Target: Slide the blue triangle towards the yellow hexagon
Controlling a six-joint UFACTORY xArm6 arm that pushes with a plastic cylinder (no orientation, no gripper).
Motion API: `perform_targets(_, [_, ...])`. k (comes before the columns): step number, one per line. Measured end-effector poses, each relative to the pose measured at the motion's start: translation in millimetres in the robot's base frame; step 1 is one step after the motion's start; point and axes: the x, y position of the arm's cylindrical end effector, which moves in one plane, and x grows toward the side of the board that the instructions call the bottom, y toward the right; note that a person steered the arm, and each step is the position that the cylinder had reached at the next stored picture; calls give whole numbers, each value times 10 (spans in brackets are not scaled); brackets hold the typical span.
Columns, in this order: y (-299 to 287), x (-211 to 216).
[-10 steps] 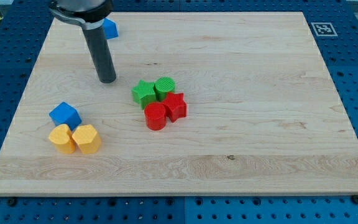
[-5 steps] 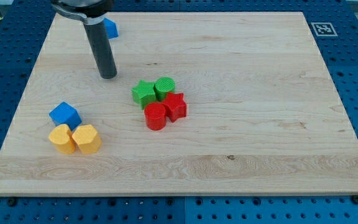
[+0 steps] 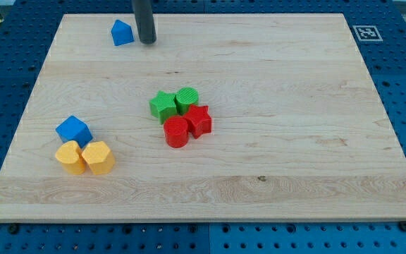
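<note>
The blue triangle [image 3: 122, 32] sits near the table's [image 3: 273, 155] top-left corner. My tip [image 3: 146, 41] rests just to its right, a narrow gap between them; the rod carries no claw and runs out of view at the top edge. Well apart, toward the view's lower left, the yellow hexagon [image 3: 99, 157] touches a yellow heart, with a blue cube [image 3: 73, 130] just above them. Mid-table cluster: green star [image 3: 163, 106], green cylinder [image 3: 187, 99], red star [image 3: 199, 120], red cylinder [image 3: 176, 132].
</note>
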Motion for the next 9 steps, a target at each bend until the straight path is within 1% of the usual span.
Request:
perform_targets(1, [-246, -473])
perform_targets(2, [-818, -475])
perform_targets(3, [-858, -336])
perform_targets(4, [-779, -274])
perform_targets(5, [-529, -253])
perform_targets(6, [-385, -90])
perform_targets(8, [-421, 70])
perform_targets(9, [-220, 91])
